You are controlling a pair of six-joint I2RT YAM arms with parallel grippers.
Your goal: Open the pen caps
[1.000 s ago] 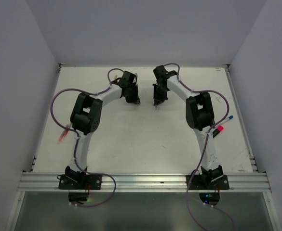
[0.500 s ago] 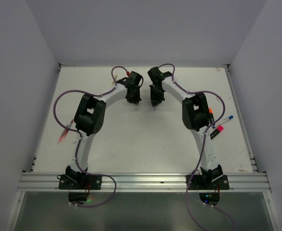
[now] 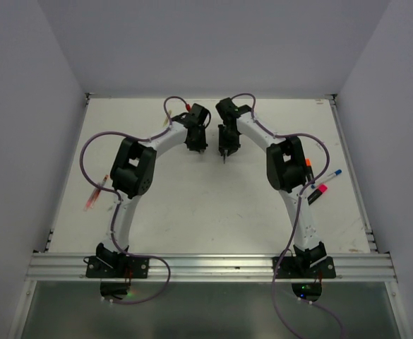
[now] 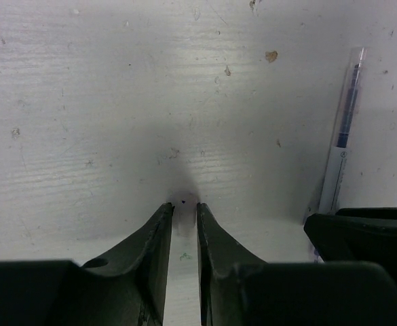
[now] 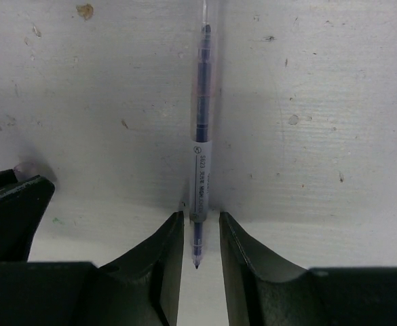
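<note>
Clear-barrelled blue pen [image 5: 202,129] lies on the table [image 5: 334,81], its writing tip bared between my right gripper's [image 5: 201,227] slightly spread jaws. A small pale cap [image 4: 183,199] sits at my left gripper's [image 4: 184,212] tips; pinched or freed, I cannot tell. Best practice: part both fully, then lift straight up so neither piece rolls.
</note>
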